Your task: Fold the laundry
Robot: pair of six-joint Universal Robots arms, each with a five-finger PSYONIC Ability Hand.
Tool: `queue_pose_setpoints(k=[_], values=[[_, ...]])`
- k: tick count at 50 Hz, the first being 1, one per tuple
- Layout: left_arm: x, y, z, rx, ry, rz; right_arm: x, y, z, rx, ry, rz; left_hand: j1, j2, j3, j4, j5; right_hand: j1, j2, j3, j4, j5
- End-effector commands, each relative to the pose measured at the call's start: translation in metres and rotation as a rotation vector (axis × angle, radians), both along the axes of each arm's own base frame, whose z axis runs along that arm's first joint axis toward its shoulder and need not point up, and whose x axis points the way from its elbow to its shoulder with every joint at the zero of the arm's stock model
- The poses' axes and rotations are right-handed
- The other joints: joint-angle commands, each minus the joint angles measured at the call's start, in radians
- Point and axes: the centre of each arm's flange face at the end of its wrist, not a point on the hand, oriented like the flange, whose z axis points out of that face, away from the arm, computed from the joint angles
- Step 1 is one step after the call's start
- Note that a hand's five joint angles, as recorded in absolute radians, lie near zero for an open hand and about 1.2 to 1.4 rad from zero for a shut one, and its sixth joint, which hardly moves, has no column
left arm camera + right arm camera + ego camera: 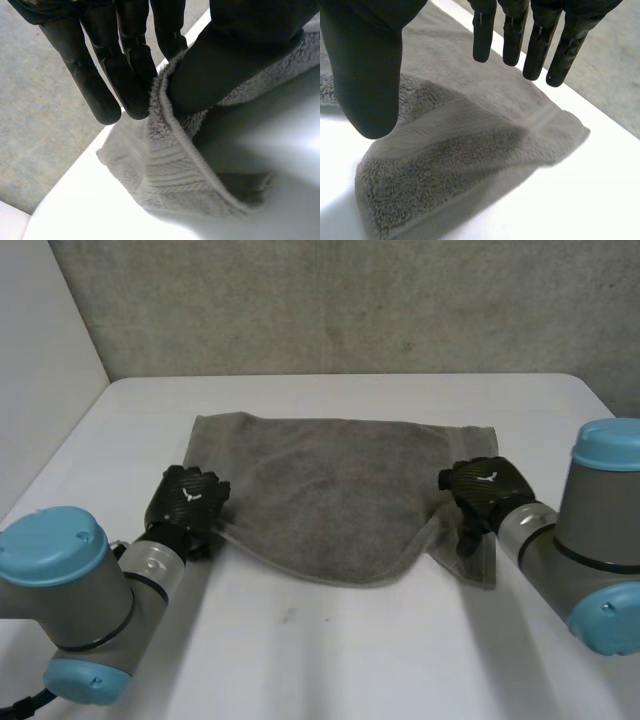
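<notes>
A grey towel (330,490) lies on the white table (340,640), its near edge sagging toward the near side between my hands. My left hand (188,495) is at the towel's near left corner. In the left wrist view the hemmed edge of the towel (170,170) is pinched between the thumb and the fingers (125,65). My right hand (485,485) hovers over the towel's right end. In the right wrist view its fingers (537,45) are straight and spread away from the thumb, and the towel's corner (470,150) lies flat on the table below them, free of the hand.
A grey concrete wall (350,300) rises behind the table's far edge. A pale wall (40,350) stands to the left. Bare tabletop stretches in front of the towel between my two arms.
</notes>
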Motion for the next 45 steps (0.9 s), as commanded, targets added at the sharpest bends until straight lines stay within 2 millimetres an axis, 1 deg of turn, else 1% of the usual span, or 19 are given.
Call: queue_pose_setpoints(k=[1, 3, 5, 8, 10, 11, 13, 18, 22, 29, 37, 45], values=[[0.008, -0.009, 0.017, -0.047, 0.019, 0.033, -0.026, -0.004, 0.001, 0.04, -0.041, -0.091, 0.206, 0.179, 0.18, 0.178, 0.184, 0.013, -0.041, -0.02, -0.012, -0.001], [0.015, -0.014, 0.024, -0.064, 0.025, 0.056, -0.029, -0.002, -0.002, 0.066, -0.039, -0.103, 0.206, 0.179, 0.18, 0.178, 0.184, 0.015, -0.038, -0.017, -0.009, 0.002], [0.017, -0.016, 0.025, -0.067, 0.027, 0.064, -0.033, 0.005, -0.01, 0.126, -0.03, -0.111, 0.206, 0.179, 0.18, 0.178, 0.184, 0.03, -0.023, -0.002, 0.005, 0.016], [0.019, -0.017, 0.025, -0.066, 0.029, 0.07, -0.034, 0.007, -0.016, 0.152, -0.037, -0.116, 0.206, 0.179, 0.18, 0.178, 0.184, 0.039, -0.014, 0.006, 0.014, 0.025], [0.019, -0.016, 0.024, -0.063, 0.028, 0.07, -0.036, 0.006, -0.02, 0.188, -0.089, -0.13, 0.206, 0.179, 0.18, 0.178, 0.184, 0.071, 0.018, 0.039, 0.046, 0.057], [0.019, -0.016, 0.023, -0.061, 0.027, 0.07, -0.036, 0.006, -0.02, 0.188, -0.09, -0.13, 0.206, 0.179, 0.18, 0.178, 0.184, 0.071, 0.018, 0.039, 0.047, 0.058], [0.019, -0.016, 0.023, -0.061, 0.025, 0.07, -0.032, 0.007, -0.026, 0.235, -0.149, -0.111, 0.206, 0.179, 0.18, 0.178, 0.184, 0.127, 0.073, 0.094, 0.102, 0.113], [0.02, -0.017, 0.024, -0.065, 0.027, 0.071, -0.027, 0.012, -0.035, 0.275, -0.161, -0.082, 0.206, 0.179, 0.18, 0.178, 0.184, 0.13, 0.077, 0.097, 0.105, 0.116], [0.024, -0.021, 0.023, -0.064, 0.027, 0.087, -0.026, 0.01, -0.039, 0.271, -0.16, -0.082, 0.206, 0.179, 0.18, 0.178, 0.184, 0.142, 0.088, 0.109, 0.117, 0.128], [0.024, -0.021, 0.023, -0.063, 0.029, 0.086, -0.026, 0.002, -0.045, 0.201, -0.151, -0.072, 0.206, 0.179, 0.18, 0.178, 0.184, 0.285, 0.232, 0.253, 0.261, 0.272], [0.024, -0.02, 0.023, -0.062, 0.028, 0.086, -0.026, 0.003, -0.05, 0.192, -0.106, -0.05, 0.206, 0.179, 0.18, 0.178, 0.184, 0.312, 0.259, 0.279, 0.287, 0.298], [0.024, -0.02, 0.022, -0.057, 0.028, 0.086, -0.025, 0.002, -0.053, 0.193, -0.102, -0.049, 0.206, 0.179, 0.18, 0.178, 0.184, 0.321, 0.267, 0.288, 0.296, 0.307]])
